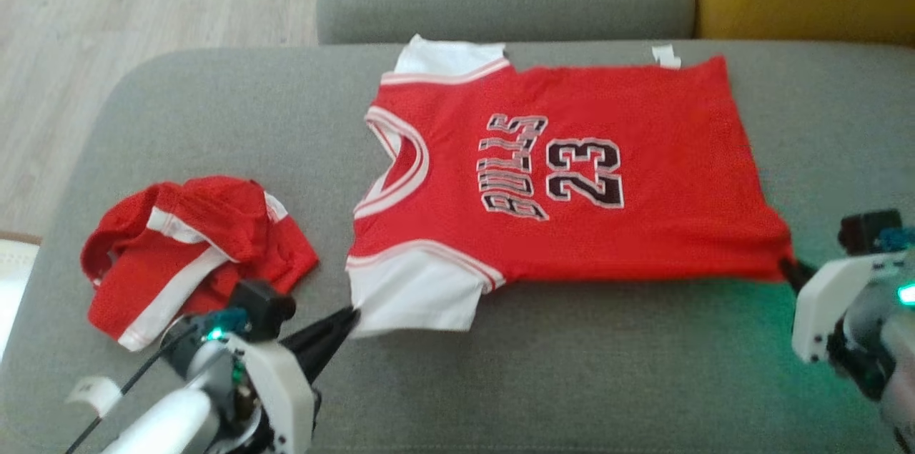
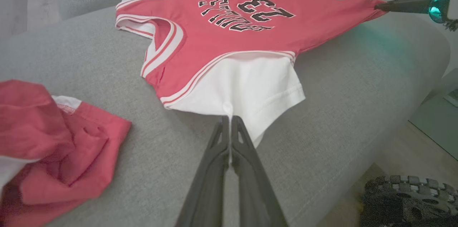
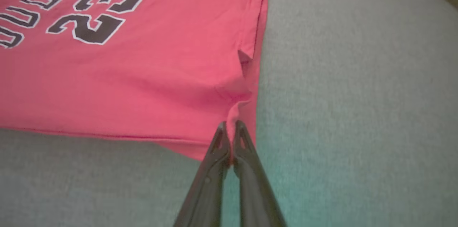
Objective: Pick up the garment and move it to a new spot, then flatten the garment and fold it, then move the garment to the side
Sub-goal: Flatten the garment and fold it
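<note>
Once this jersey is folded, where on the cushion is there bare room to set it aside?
Bare cushion runs along the near side, below the jersey, between the left gripper and right gripper. More lies right of the hem and beyond the shorts. Crowded: the gap between shorts and collar.

A: Where does the head camera look from?
B: High above, facing down over the grey cushion (image 1: pixel 572 368) and the whole red jersey (image 1: pixel 643 225).
A: And the wrist cameras?
B: Low and close to the fabric, at opposite ends of the jersey. Both take in its printed number (image 3: pixel 94 16).
</note>
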Robot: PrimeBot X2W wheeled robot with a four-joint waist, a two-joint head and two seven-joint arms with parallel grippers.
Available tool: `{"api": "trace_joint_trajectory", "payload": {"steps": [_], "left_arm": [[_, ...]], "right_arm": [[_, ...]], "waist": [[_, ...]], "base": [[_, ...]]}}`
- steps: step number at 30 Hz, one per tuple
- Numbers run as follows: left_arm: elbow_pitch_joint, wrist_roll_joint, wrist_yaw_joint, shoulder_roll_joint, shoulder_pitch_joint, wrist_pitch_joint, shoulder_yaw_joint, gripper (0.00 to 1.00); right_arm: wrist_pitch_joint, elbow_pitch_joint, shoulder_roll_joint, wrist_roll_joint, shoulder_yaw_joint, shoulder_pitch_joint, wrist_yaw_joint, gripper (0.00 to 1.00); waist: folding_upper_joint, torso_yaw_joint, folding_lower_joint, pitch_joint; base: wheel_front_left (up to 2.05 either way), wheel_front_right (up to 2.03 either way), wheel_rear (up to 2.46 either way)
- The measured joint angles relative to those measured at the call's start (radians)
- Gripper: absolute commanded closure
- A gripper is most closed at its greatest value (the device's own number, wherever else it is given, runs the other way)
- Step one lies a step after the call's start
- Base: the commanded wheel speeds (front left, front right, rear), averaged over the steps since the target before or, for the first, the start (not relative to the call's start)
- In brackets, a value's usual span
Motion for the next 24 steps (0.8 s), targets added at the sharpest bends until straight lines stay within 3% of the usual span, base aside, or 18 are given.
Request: {"api": "trace_joint_trajectory", "payload": {"steps": [10, 16, 24], "left_arm": [[-0.207, -0.093, 0.034, 0.106, 0.116, 0.142, 0.001, 1.00], [-0.249, -0.062, 0.046, 0.144, 0.104, 0.179, 0.003, 1.00], [-0.215, -0.014, 0.042, 0.146, -0.032, 0.203, 0.002, 1.00]], "right_arm": [[0.215, -0.222, -0.108, 0.155, 0.052, 0.134, 0.000, 1.00], [0.263, -0.299, -0.144, 0.162, 0.006, 0.133, 0.000, 1.00], [0.303, -0.334, -0.145, 0.110, -0.041, 0.064, 0.000, 1.00]], "waist": [[0.0000, -0.010, 0.0000, -0.036], [0.0000, -0.021, 0.0000, -0.011], [0.0000, -0.036, 0.0000, 0.056]], "base": [[0.00, 0.00, 0.00], [0.00, 0.00, 0.00], [0.00, 0.00, 0.00]]}}
